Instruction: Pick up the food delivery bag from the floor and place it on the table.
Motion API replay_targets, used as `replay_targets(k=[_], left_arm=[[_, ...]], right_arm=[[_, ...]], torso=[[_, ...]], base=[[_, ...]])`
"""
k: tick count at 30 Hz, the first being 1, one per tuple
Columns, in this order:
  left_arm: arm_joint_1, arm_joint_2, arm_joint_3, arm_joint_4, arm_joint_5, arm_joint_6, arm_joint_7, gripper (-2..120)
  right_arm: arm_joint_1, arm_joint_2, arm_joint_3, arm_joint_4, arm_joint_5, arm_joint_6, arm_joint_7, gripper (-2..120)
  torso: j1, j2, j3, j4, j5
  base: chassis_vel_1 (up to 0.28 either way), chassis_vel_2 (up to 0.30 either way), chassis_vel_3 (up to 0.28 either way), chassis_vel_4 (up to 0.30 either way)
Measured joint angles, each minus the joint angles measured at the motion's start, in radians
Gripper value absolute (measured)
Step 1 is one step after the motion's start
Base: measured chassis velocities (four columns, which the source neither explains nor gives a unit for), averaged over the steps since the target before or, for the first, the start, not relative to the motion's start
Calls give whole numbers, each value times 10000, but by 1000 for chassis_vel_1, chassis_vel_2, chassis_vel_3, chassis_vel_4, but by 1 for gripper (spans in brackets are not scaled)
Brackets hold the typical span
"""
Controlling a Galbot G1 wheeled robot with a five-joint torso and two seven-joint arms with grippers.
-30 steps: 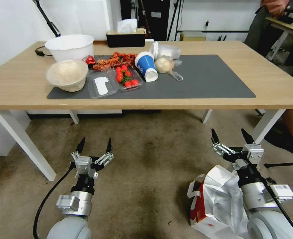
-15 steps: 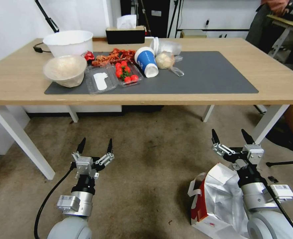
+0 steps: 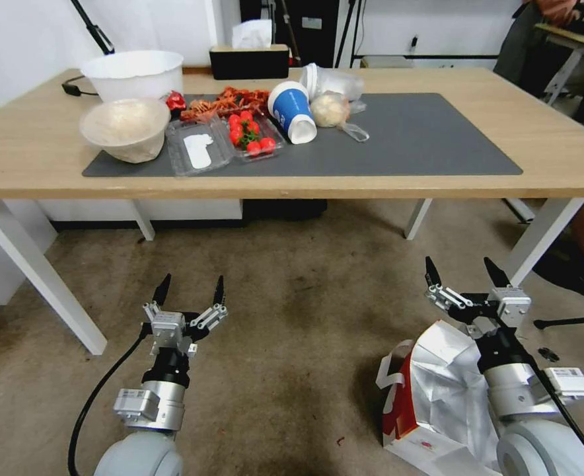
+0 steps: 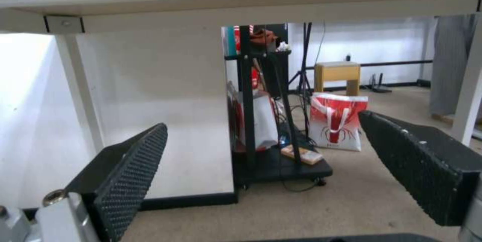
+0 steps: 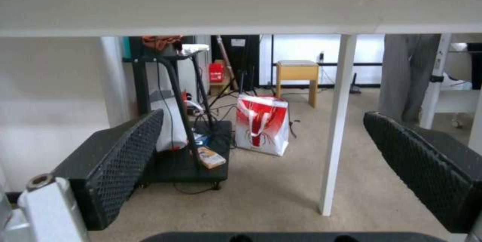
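Crumpled white paper and silver foil — the food delivery bag [image 3: 437,390] is sitting on the floor [image 3: 285,317], not yet picked up.

Boxy in shape, with a red side panel and looped white handles, the bag is lying on worn, stained brownish carpet just under the right arm, near the desk's [image 3: 569,155] white leg. The right gripper [image 3: 467,271] is hovering above the bag's creased top, its black ridged jaws standing wide apart and gripping nothing. The left gripper [image 3: 189,289] is hanging over bare carpet well apart from the bag — its jaws are likewise spread wide and empty. The light-wood desk is carrying a smooth dark grey mat [image 3: 411,139] with a round white bowl [image 3: 125,127], a clear tray of red tomatoes [image 3: 249,135] and a blue cup [image 3: 291,119] tipped on its side.
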Motion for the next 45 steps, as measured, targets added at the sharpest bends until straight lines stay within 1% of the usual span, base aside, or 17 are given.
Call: replay_targets(k=[1, 4, 10, 13, 18, 24, 25, 28, 29, 33, 34, 39, 45], left_arm=[[0, 0, 0, 0, 0, 0, 0, 96], [-11, 2, -4, 1, 0, 0, -6, 96], [-11, -4, -6, 1, 1, -4, -10, 96], [-2, 1, -11, 5, 1, -25, -17, 96], [0, 5, -17, 26, 1, -45, -24, 96], [13, -4, -18, 32, 16, -72, -25, 96], [13, -4, -18, 32, 16, -72, -25, 96], [23, -6, -23, 32, 31, -81, -25, 96], [23, -6, -23, 32, 31, -81, -25, 96], [29, -11, -26, 31, 38, -94, -25, 96], [29, -11, -26, 31, 38, -94, -25, 96], [25, -23, -26, 47, 45, -95, -27, 96], [12, -27, -24, 82, 51, -102, -26, 96]], right_arm=[[0, 0, 0, 0, 0, 0, 0, 100], [12, -12, 18, 28, 9, -23, -14, 100], [20, 0, 13, 44, 9, -27, -31, 100], [23, 6, 10, 44, 10, -29, -39, 100], [10, 11, 0, 48, 9, -31, -39, 100], [-4, 6, 7, 78, 7, -34, -39, 100], [-4, 6, 7, 78, 7, -34, -39, 100], [-46, 10, 11, 80, 7, -31, -46, 100], [-46, 10, 11, 80, 7, -31, -46, 100], [-49, 20, 16, 77, 7, -24, -55, 100], [-49, 20, 16, 77, 7, -24, -55, 100], [-49, 25, 7, 60, 7, -16, -58, 100], [-40, 16, 2, 23, 4, -10, -58, 100]], torso=[[0, 0, 0, 0, 0], [-41, -161, -120, 0, 0], [-95, -357, -262, 0, 0], [-131, -514, -383, 0, 0], [-170, -668, -496, 0, 0], [-241, -938, -694, 0, 0], [-241, -938, -694, 0, 0], [-266, -1101, -831, 0, 0], [-266, -1101, -831, 0, 0], [-295, -1285, -989, 0, 0], [-295, -1285, -989, 0, 0], [-333, -1538, -1205, 0, 0], [-360, -1715, -1353, 0, 0]], base=[[0, 0, 0, 0], [0, 0, 0, 0], [0, 0, 0, 0], [0, 0, 0, 0], [0, 0, 0, 0], [0, 0, 0, 0], [0, 0, 0, 0], [0, 0, 0, 0], [0, 0, 0, 0], [0, 0, 0, 0], [0, 0, 0, 0], [0, 0, 0, 0], [0, 0, 0, 0]])
